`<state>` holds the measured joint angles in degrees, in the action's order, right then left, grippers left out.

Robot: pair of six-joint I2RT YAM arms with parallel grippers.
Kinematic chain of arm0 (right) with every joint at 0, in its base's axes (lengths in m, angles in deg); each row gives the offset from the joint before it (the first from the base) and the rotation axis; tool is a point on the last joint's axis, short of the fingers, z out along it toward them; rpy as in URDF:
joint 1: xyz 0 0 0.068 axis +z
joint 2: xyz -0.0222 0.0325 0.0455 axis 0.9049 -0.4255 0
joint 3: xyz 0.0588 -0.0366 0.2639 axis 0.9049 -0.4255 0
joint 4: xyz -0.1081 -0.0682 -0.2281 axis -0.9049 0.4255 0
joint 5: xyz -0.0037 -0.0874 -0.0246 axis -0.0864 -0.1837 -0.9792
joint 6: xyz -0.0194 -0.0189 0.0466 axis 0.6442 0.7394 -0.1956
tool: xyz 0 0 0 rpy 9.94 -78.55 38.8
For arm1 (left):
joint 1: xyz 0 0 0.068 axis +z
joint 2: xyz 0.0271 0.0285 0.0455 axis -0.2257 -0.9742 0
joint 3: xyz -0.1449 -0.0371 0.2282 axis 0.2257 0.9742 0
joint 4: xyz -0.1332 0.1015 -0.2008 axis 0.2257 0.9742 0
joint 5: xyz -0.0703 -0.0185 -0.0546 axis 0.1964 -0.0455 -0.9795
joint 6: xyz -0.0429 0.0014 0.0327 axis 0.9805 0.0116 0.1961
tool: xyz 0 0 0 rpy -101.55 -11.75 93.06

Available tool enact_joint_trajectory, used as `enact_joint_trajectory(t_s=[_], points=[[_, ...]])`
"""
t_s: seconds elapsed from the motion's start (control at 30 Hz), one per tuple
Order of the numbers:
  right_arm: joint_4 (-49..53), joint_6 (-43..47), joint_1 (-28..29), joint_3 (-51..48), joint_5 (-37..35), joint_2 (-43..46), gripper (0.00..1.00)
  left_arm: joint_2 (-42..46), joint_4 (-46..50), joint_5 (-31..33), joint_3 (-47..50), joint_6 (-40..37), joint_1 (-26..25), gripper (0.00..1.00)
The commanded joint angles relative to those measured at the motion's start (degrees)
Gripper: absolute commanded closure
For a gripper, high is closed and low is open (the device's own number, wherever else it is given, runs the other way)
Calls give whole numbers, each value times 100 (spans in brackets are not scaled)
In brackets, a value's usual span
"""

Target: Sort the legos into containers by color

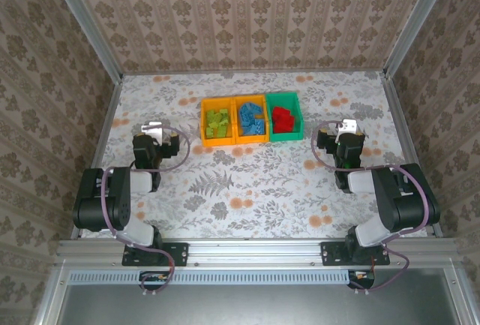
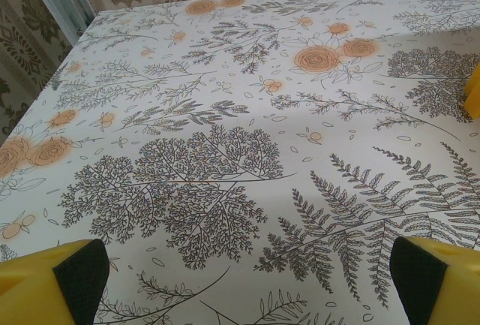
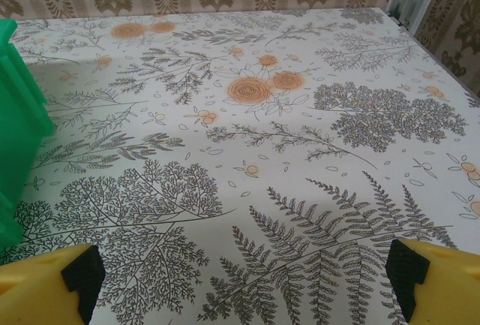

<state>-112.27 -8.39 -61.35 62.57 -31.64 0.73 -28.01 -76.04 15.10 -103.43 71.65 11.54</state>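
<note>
Nearest: left gripper [image 2: 247,284], right gripper [image 3: 244,280] wide apart, empty; floral tablecloth [image 1: 255,182]; damask wallpaper [image 1: 247,17], seemingly three sides.

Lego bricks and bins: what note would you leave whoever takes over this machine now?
Left hand open and empty; right hand open and empty.
Lime green plastic bricks sit in the left orange plastic bin, blue bricks in the middle orange bin, red bricks in the green plastic bin.
Done: every visible brick is sorted by colour.
Left: seemingly nothing.
</note>
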Motion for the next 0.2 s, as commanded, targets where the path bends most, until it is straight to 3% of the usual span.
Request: enact_joint_trajectory(t_s=[0.0, 0.17], points=[[-155, -31, -30, 47, 81, -12, 1, -17, 17, -89, -116, 37, 23, 0], [-164, -31, -30, 38, 83, -7, 0, -17, 17, -94, -116, 46, 20, 0]])
